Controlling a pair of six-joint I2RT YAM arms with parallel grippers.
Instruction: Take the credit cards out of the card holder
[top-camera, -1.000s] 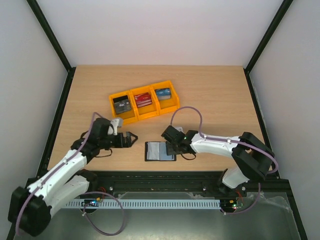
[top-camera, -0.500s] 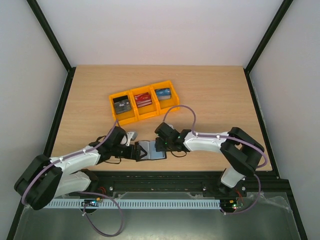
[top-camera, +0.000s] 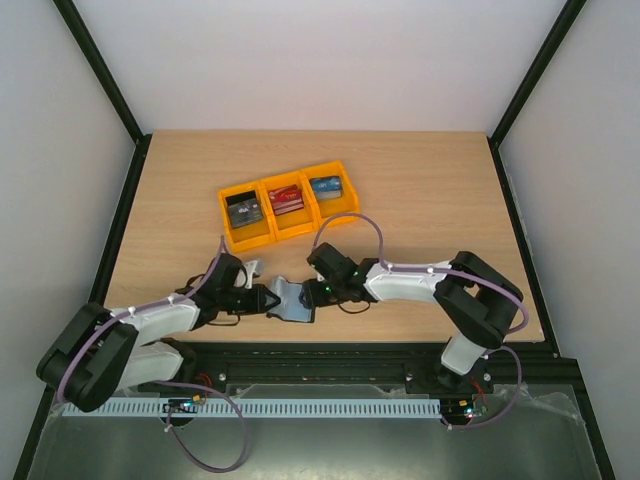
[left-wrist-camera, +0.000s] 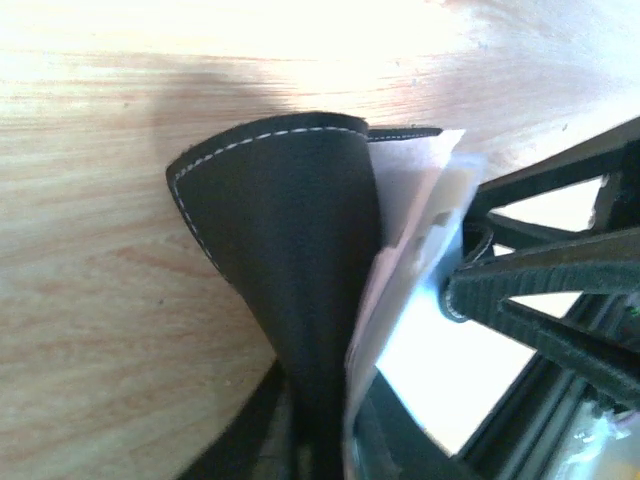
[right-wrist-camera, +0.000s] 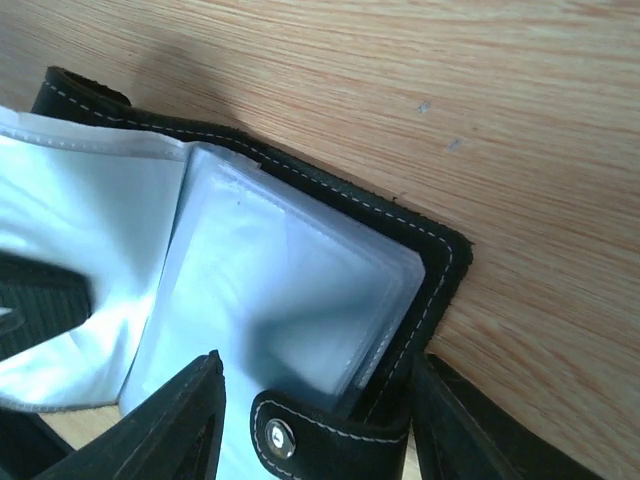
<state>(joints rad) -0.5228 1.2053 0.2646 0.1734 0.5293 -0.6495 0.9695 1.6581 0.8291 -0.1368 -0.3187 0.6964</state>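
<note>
The black card holder (top-camera: 292, 300) lies open near the table's front edge, between both grippers. My left gripper (top-camera: 270, 298) is shut on its left flap (left-wrist-camera: 290, 250), which stands lifted off the wood; the fingers (left-wrist-camera: 240, 445) pinch it at the bottom of the left wrist view. My right gripper (top-camera: 318, 292) stands open astride the right half, its snap tab (right-wrist-camera: 330, 435) between the fingers with a gap on the left side. Clear pale sleeves (right-wrist-camera: 290, 290) show inside. Credit cards lie in the bins: dark grey (top-camera: 244, 212), red (top-camera: 287, 200), blue (top-camera: 325, 186).
Three joined yellow bins (top-camera: 300, 229) stand a little behind the grippers, left of the table's middle. Black frame rails (top-camera: 120, 210) run along both table sides. The front edge of the table is just below the card holder.
My left arm swung right to the card holder and shut on its left flap, raising it. My right gripper moved left over the holder and its jaws narrowed. The holder slid left.
</note>
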